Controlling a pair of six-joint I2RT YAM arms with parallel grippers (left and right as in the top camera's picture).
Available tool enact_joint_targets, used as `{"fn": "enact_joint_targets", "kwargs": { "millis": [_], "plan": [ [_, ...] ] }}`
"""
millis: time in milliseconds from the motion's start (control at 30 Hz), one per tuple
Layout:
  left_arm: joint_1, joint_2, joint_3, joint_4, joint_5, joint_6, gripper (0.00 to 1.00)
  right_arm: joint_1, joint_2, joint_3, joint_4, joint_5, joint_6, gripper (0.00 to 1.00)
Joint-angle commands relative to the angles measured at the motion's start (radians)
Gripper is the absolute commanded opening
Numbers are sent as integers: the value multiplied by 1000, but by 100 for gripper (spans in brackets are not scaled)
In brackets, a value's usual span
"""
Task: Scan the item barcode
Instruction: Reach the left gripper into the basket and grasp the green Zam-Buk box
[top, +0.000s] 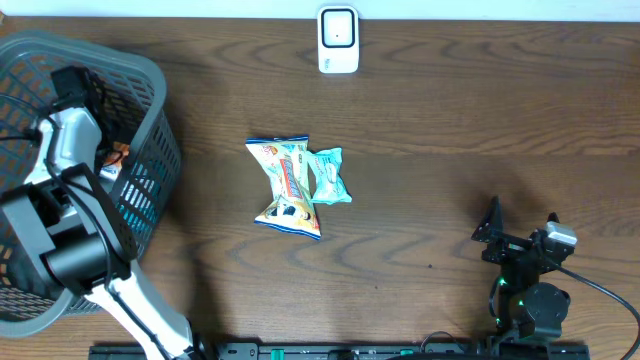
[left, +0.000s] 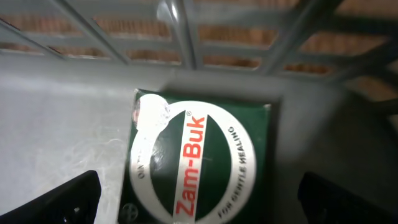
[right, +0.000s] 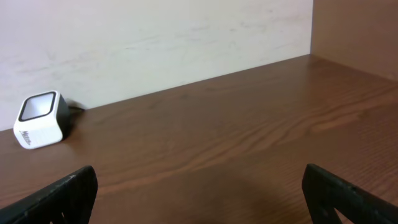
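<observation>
The left-hand basket (top: 158, 160) is showing grey lattice. The Zam-Buk box (left: 199, 162) is showing dark green, a white oval and red lettering. The far scanner (top: 338, 40) is showing white with a black window. The yellow-and-orange packet (top: 283, 187) and the teal packet (top: 329, 177) are contrasting with the brown wood-grain table (top: 470, 130).

I count one grey basket (top: 150, 75), one white scanner (top: 338, 40) and two snack packets on the bench (top: 450, 120): one yellow packet (top: 285, 185) and one teal packet (top: 328, 177). Inside the basket I see one green Zam-Buk box (left: 199, 155). Two hands: left hand (left: 205, 202), right hand (right: 199, 196).
</observation>
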Motion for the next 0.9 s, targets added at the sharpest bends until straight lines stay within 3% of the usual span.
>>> {"fn": "enact_joint_targets", "kwargs": {
  "millis": [0,133,367,567,867],
  "plan": [
    [10,71,0,2,-22,-9,98,8,-2,-1,-3,6,4,99],
    [17,104,0,-3,-22,-9,99,8,-2,-1,-4,5,4,99],
    [19,105,0,-16,-21,30,70,8,-2,-1,-4,6,4,99],
    [24,85,0,-32,-22,107,54,8,-2,-1,-4,6,4,99],
    [32,-119,0,-111,-21,121,49,8,-2,-1,-4,5,4,99]
  ]
}}
